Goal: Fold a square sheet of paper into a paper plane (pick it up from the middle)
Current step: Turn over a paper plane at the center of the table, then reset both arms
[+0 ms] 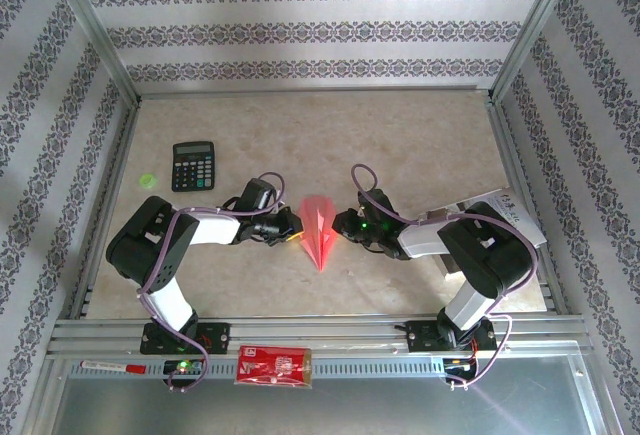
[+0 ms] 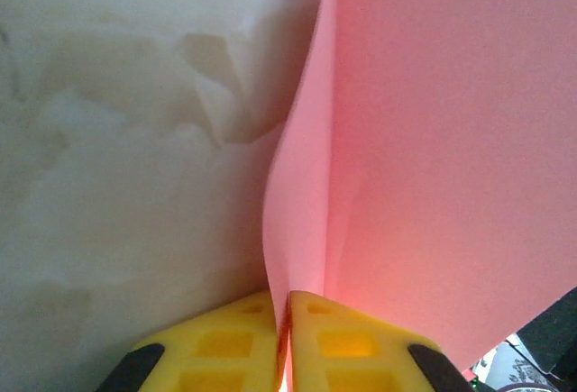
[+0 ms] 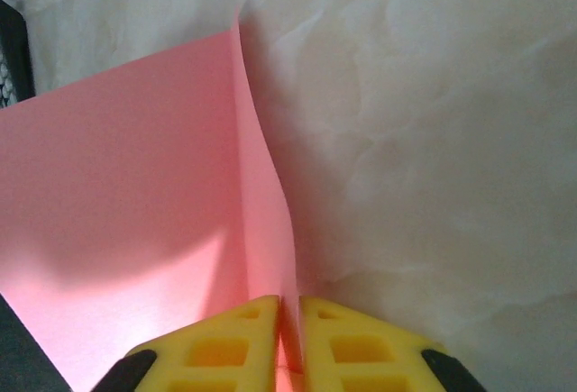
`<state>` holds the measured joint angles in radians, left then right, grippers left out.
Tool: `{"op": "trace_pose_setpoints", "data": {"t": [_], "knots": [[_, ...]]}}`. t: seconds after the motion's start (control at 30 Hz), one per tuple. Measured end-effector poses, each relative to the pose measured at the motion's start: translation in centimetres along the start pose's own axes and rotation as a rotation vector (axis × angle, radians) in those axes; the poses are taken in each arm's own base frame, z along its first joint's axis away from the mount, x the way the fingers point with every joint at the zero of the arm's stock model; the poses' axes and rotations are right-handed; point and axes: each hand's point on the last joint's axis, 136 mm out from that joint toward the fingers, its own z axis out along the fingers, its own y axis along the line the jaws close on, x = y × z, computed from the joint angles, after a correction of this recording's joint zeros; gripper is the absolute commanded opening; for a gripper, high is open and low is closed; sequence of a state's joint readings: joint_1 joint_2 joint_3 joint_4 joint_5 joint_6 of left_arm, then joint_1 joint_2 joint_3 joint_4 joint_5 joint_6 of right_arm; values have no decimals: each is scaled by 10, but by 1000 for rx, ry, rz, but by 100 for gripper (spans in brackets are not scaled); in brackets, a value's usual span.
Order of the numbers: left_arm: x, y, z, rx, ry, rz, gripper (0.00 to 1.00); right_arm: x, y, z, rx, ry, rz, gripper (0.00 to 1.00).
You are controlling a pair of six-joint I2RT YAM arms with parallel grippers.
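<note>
The paper plane (image 1: 320, 228), a pink-red pointed dart with its tip toward the near edge, lies mid-table between both arms. My left gripper (image 1: 293, 226) is at its left side and my right gripper (image 1: 346, 224) at its right side. In the left wrist view an upright flap of the pink paper (image 2: 433, 185) runs down into the narrow slit between the yellow fingers of the left gripper (image 2: 281, 296), which is shut on it. In the right wrist view the right gripper (image 3: 290, 301) likewise pinches a raised fold of the pink paper (image 3: 126, 185).
A black calculator (image 1: 193, 166) and a small green disc (image 1: 149, 180) lie at the back left. A white printed leaflet (image 1: 510, 217) sits under the right arm. A red printed packet (image 1: 274, 366) and a pen (image 1: 110, 366) rest on the near metal rail.
</note>
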<state>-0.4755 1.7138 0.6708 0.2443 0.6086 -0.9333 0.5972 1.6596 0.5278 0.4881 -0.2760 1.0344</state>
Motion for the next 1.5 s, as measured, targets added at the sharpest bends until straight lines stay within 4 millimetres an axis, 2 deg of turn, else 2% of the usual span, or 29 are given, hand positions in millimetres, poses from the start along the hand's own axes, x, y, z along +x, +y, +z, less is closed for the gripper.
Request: {"op": "trace_pose_setpoints", "data": {"t": [0.2, 0.4, 0.57, 0.8, 0.9, 1.0, 1.1, 1.17, 1.23, 1.33, 1.43, 1.5], "knots": [[-2, -4, -1, 17, 3, 2, 21, -2, 2, -2, -14, 3, 5, 22], [-4, -6, -2, 21, -2, 4, 26, -12, 9, -11, -38, -27, -5, 36], [-6, -11, -5, 33, -8, 10, 31, -7, 7, -16, -43, -20, -11, 41], [-11, -22, -14, 62, -27, 33, 46, -4, 8, -31, -42, -23, -36, 48], [-21, -25, -28, 70, -64, 49, 52, -9, 10, -43, -24, -40, -78, 49], [-38, -26, -53, 59, -137, 79, 60, -29, 15, -59, 37, -92, -147, 49], [-59, -24, -86, 12, -255, 127, 69, -64, 28, -83, 113, -199, -252, 54], [-76, -22, -114, -43, -357, 172, 78, -94, 37, -104, 178, -297, -329, 64], [-90, -23, -141, -107, -463, 223, 87, -122, 35, -125, 253, -388, -375, 72], [-108, -22, -181, -217, -624, 294, 99, -160, 7, -155, 398, -492, -379, 85], [-123, -10, -218, -352, -773, 325, 100, -185, -37, -179, 542, -535, -331, 91], [-130, 1, -235, -432, -837, 327, 100, -194, -58, -189, 589, -535, -298, 91]]}}
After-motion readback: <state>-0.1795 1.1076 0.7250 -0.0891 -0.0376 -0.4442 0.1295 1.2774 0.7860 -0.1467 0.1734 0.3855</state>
